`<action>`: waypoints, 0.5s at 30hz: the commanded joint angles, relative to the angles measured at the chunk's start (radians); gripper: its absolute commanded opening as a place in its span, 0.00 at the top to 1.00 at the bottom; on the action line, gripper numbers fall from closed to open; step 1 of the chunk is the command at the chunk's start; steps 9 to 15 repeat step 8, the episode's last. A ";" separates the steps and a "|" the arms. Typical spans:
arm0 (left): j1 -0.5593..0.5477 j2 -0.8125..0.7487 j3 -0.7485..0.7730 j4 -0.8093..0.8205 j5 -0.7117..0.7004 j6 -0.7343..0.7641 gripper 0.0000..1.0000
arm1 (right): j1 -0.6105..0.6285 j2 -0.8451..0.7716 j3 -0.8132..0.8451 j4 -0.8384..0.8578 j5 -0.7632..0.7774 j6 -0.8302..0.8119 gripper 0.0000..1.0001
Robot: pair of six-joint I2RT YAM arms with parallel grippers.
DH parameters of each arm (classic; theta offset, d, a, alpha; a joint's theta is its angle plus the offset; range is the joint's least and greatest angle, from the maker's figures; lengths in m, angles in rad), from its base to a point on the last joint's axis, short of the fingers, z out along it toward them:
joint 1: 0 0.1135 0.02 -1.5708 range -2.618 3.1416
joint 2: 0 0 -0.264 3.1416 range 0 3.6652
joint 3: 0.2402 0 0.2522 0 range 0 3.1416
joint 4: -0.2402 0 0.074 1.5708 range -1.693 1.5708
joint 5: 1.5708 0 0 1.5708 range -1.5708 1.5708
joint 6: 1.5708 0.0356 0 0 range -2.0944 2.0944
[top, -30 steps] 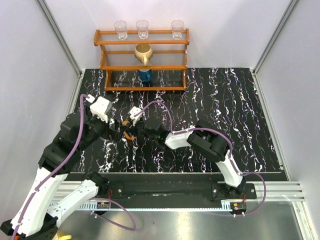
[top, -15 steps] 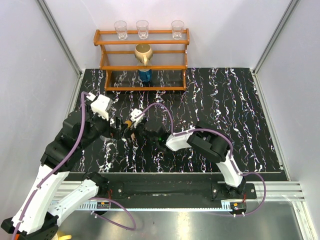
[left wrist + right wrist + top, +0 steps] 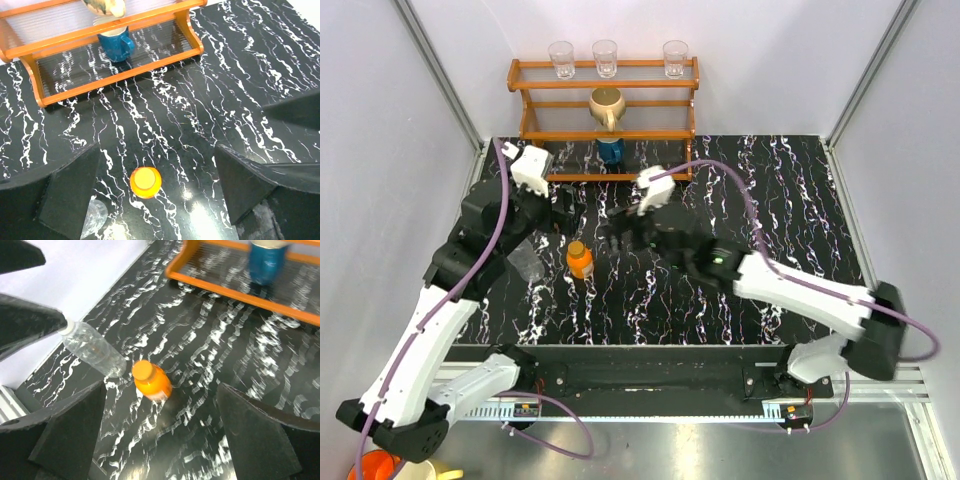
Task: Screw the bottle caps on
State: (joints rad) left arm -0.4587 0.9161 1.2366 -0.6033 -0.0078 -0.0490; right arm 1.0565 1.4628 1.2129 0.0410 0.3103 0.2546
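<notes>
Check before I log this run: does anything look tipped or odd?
Nothing clearly: the orange bottle stands upright, orange cap on; no spill shows. Whether the clear bottle beside it stands or lies is unclear.

Orange cap, orange bottle; black white-veined table; blue mug.

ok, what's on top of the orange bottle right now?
An orange cap sits on the neck of the upright orange bottle; nothing else is on it. The cap covers the threads, so how far it is screwed down cannot be seen.
</notes>
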 commanded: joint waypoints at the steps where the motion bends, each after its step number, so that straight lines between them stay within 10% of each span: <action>1: 0.086 0.030 0.043 0.054 0.003 0.023 0.01 | 0.002 -0.250 -0.035 -0.438 0.243 0.152 0.00; 6: 0.224 0.033 -0.002 0.074 0.098 0.021 0.01 | 0.005 -0.517 -0.150 -0.472 0.286 0.150 0.00; 15: 0.273 0.030 -0.014 0.077 0.123 0.014 0.01 | 0.003 -0.538 -0.135 -0.524 0.314 0.150 0.00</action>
